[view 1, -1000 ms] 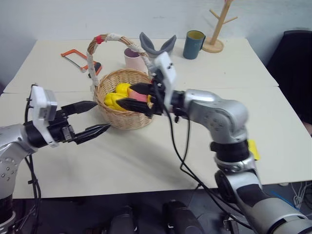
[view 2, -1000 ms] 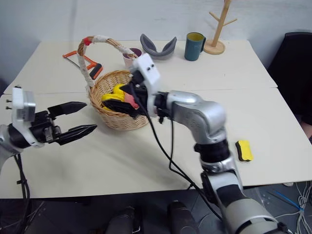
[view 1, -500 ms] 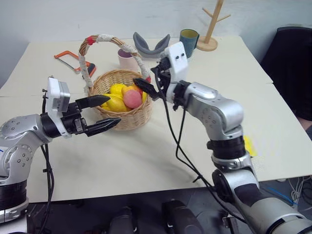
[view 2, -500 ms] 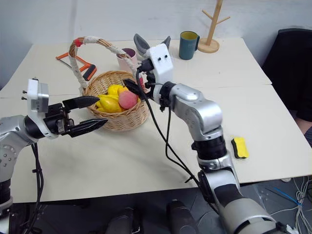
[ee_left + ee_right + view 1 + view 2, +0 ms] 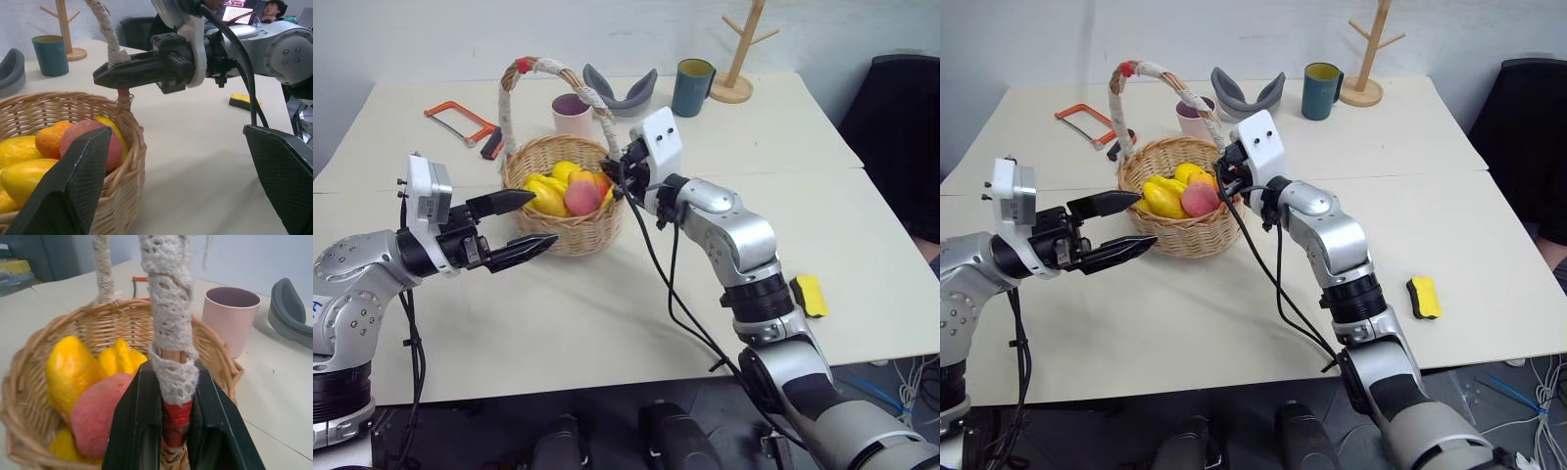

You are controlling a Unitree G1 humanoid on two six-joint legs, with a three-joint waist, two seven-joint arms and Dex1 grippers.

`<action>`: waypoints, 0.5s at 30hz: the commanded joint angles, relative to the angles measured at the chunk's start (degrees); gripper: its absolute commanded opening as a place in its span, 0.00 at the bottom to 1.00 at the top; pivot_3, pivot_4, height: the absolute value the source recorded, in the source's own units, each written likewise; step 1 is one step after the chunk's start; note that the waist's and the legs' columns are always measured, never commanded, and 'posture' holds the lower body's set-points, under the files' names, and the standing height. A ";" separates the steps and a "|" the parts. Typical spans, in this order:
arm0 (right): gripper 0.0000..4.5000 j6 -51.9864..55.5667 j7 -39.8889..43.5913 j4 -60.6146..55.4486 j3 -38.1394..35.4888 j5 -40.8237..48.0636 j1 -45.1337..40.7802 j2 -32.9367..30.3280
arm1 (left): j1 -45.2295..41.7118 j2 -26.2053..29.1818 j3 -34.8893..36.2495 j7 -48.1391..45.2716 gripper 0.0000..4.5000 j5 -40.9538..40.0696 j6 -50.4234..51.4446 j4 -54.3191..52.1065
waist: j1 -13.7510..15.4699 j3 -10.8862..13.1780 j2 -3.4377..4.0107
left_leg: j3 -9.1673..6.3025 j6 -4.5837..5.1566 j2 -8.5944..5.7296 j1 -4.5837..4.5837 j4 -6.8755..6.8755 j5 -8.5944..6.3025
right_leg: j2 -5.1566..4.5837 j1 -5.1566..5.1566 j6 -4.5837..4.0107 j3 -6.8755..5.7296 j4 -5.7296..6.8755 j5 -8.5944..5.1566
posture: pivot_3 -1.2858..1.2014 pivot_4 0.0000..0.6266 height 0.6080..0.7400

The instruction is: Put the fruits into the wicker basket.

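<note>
A: Where's your right gripper (image 5: pixel 173 431) sitting?

B: Your right jaws are closed on the foot of the wicker basket's (image 5: pixel 570 227) handle (image 5: pixel 168 323), pinching the stretch wrapped in white cloth with a red patch, just above the rim on the side nearer the pink cup (image 5: pixel 572 113).

A: And the left gripper (image 5: pixel 521 227)?

B: Your left jaws stand open and hold nothing. They sit level just beside the basket's wall, on the side away from the right arm, one finger up near the rim.

A: The fruits?

B: The pink peach (image 5: pixel 581 199) lies in the basket, touching the yellow fruits (image 5: pixel 546 195) packed beside it, with an orange one (image 5: pixel 53 139) behind. The basket rests upright on the bench (image 5: pixel 607 304), in front of the cup.
</note>
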 commanded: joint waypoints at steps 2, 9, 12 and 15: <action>0.05 3.64 3.54 -13.86 -7.31 5.93 1.57 -6.28 | -2.81 -0.45 0.20 0.39 1.00 -1.48 0.07 -0.43 | 0.54 0.01 0.00 | -0.01 0.01 -0.01 -0.02 0.01 -0.01 | -0.01 0.00 0.00 0.00 -0.03 0.00 | 0.52 0.24 1.00; 0.05 10.10 6.72 -19.92 -23.26 9.55 10.43 -25.73 | -6.67 -1.97 -4.02 -2.03 1.00 0.35 -1.37 2.96 | 1.98 0.01 0.00 | -0.01 0.03 -0.02 0.03 0.03 -0.01 | -0.01 0.13 0.00 -0.01 -0.17 0.00 | 0.52 0.24 1.00; 0.05 7.44 6.43 -17.73 -27.58 7.52 16.41 -31.38 | -8.55 -3.05 -6.27 -3.62 1.00 1.89 -2.60 5.18 | 2.87 0.02 0.01 | -0.02 0.08 -0.04 0.04 0.00 -0.04 | 0.01 0.28 0.01 -0.02 -0.44 0.00 | 0.52 0.24 1.00; 0.05 5.35 5.19 -15.88 -29.84 6.94 19.36 -32.52 | -9.78 -3.82 -7.56 -4.59 1.00 2.83 -3.41 6.51 | 2.25 0.05 0.08 | 0.14 0.09 -0.01 0.06 0.01 -0.05 | 0.09 0.25 0.02 0.12 -0.46 0.01 | 0.52 0.24 1.00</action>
